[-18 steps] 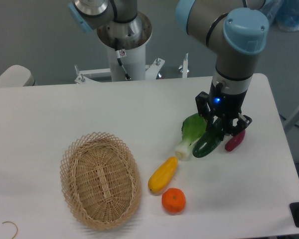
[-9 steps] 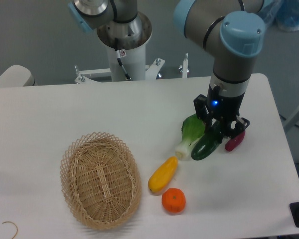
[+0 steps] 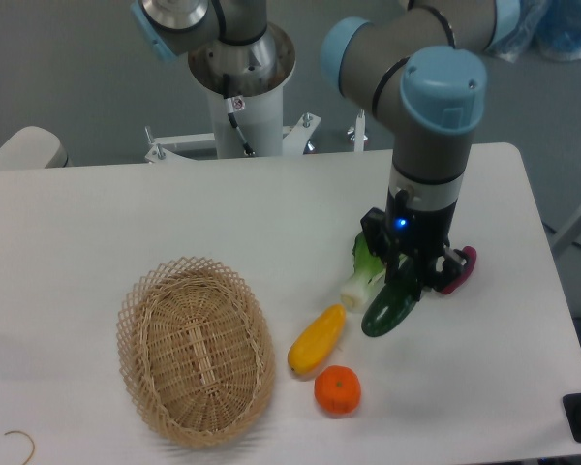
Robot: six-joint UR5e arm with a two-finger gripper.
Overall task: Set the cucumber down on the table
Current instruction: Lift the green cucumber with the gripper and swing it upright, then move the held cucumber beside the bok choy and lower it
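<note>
Clamped between my tool's (image 3: 410, 282) fingers is the cucumber (image 3: 388, 306), gripped near its upper end so the dark green body hangs slanted below and to the camera-left of the tool, its lower tip toward the bench (image 3: 126, 223). Whether that tip is touching the white surface I cannot tell from this angle. I judge the slant comes from holding it off-centre, letting the free end droop toward the spot where it should be laid.

Just beside the tool on the camera-left lies the bok choy (image 3: 363, 276), partly hidden by my wrist; on the opposite side the purple eggplant (image 3: 458, 270) peeks out, close to a finger. Below and to the camera-left of the tool sit the yellow vegetable (image 3: 318, 339) and the orange (image 3: 337, 389), with bare bench between them and the cucumber's tip. The wicker basket (image 3: 196, 350) stands well apart, farther camera-left.

The placing is still to be done: what remains, as I judge it, is lowering the cucumber, settling it flat and letting go without nudging the bok choy.
</note>
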